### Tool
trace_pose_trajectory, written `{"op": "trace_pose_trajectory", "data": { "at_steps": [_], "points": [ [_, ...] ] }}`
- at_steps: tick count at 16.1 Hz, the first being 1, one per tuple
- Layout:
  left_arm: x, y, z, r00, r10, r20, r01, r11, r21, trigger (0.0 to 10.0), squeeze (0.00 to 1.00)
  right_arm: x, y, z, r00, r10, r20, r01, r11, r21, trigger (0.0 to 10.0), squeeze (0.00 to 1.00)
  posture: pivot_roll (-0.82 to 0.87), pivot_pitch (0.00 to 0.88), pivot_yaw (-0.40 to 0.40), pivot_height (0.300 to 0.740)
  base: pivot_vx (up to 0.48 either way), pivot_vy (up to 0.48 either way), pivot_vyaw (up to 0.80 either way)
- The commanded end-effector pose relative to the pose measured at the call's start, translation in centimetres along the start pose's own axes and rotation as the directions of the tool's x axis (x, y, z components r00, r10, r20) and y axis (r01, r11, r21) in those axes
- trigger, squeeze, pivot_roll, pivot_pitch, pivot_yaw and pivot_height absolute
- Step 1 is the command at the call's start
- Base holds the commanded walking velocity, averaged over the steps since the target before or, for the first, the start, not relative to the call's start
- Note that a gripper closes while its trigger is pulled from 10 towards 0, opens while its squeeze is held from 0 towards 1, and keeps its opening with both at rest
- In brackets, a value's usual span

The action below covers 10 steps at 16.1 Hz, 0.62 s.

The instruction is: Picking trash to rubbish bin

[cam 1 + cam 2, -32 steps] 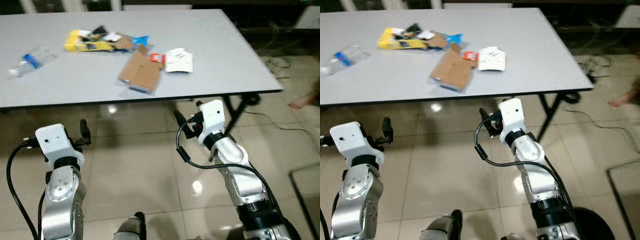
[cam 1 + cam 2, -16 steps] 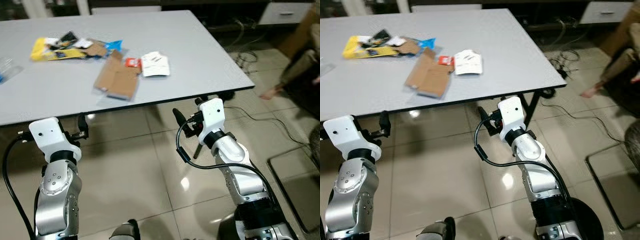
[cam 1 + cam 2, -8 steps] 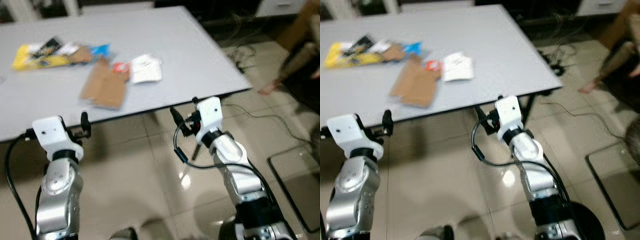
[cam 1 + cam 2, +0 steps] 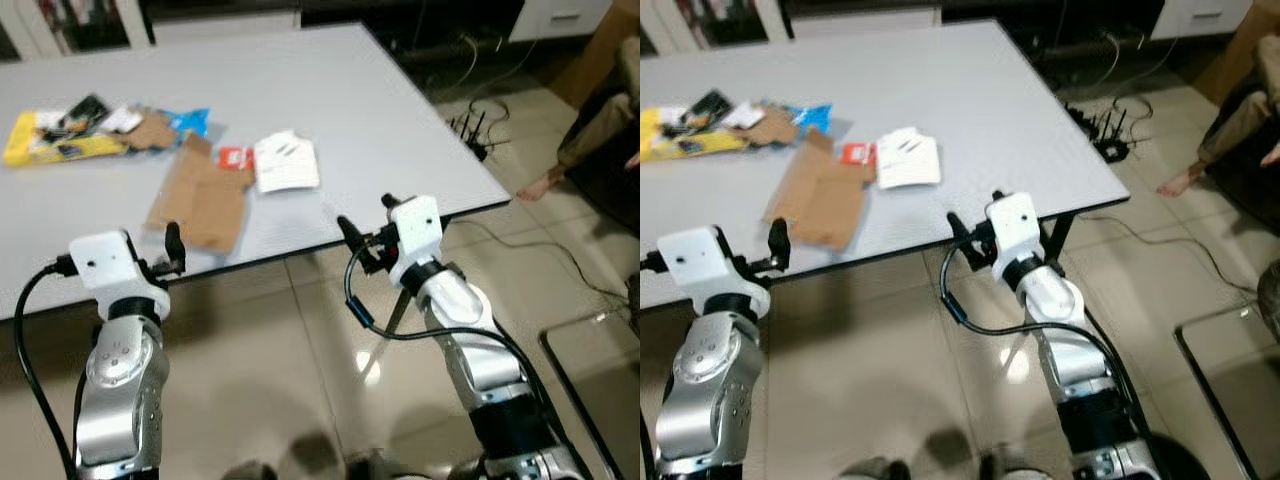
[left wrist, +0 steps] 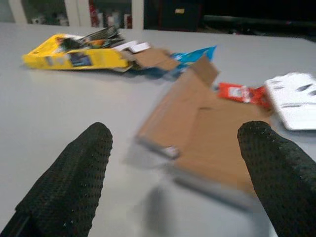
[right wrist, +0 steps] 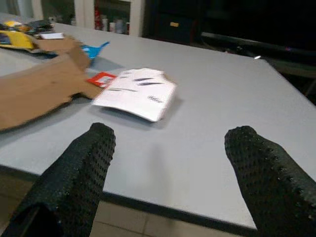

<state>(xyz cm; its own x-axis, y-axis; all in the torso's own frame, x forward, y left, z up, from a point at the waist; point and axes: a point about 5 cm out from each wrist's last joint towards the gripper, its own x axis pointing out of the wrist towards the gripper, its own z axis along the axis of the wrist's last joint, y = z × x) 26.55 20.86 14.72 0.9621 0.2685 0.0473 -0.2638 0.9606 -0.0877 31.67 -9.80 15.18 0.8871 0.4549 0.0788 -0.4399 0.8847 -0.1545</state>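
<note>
Trash lies on the grey table (image 4: 400, 120): a flattened brown cardboard box (image 4: 200, 200), a white paper packet (image 4: 287, 162), a small red wrapper (image 4: 236, 158), a blue wrapper (image 4: 190, 120) and a yellow bag (image 4: 50, 140) at the far left. My left gripper (image 4: 175, 248) is at the table's front edge, open and holding nothing, and faces the cardboard box (image 5: 207, 133) between its fingers (image 5: 74, 182). My right gripper (image 4: 365, 225) is also at the front edge, open and holding nothing, and faces the white packet (image 6: 138, 94).
A table leg (image 4: 400, 300) stands behind my right arm. Cables and a black router (image 4: 470, 125) lie on the tiled floor to the right. A person's foot (image 4: 545, 185) is at the far right, and a thin dark frame (image 4: 600, 370) lies at the lower right.
The whole view has shifted as I came closer to the table. Both grippers now sit higher, at the table's front edge. The trash lies as before.
</note>
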Motion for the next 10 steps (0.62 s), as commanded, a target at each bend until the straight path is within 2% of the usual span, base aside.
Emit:
{"op": "trace_pose_trajectory", "data": {
  "at_steps": [1, 2, 6, 10],
  "points": [
    [-0.1, -0.4, -0.5, 1.0, -0.005, -0.022, 0.005, 1.0, -0.016, 10.0, 0.0, -0.2, -0.6, 0.2, 1.0, -0.021, 0.01, 0.021, 1.0, -0.013, 10.0, 0.0, -0.05, 0.153, -0.008, 0.74, 0.0, 0.0, 0.0],
    [0.0, -0.6, -0.4, 1.0, -0.018, -0.021, 0.017, 1.0, -0.025, 10.0, 0.0, -0.2, -0.6, 0.2, 1.0, -0.021, 0.011, 0.021, 1.0, -0.014, 10.0, 0.0, -0.05, 0.153, -0.008, 0.74, 0.0, 0.0, 0.0],
    [0.2, -2.3, -0.5, 0.998, -0.049, -0.037, 0.042, 0.986, -0.162, 10.0, 0.0, 0.0, -0.4, 0.2, 1.0, -0.015, 0.014, 0.015, 1.0, -0.015, 10.0, 0.0, -0.05, 0.145, -0.01, 0.74, 0.0, 0.0, 0.0],
    [0.5, -2.7, -0.5, 0.998, -0.04, -0.038, 0.031, 0.979, -0.202, 10.0, 0.0, 0.0, -0.4, 0.2, 1.0, -0.017, 0.016, 0.017, 1.0, -0.009, 10.0, 0.0, -0.05, 0.14, -0.008, 0.74, 0.0, 0.0, 0.0]
  ]
}}
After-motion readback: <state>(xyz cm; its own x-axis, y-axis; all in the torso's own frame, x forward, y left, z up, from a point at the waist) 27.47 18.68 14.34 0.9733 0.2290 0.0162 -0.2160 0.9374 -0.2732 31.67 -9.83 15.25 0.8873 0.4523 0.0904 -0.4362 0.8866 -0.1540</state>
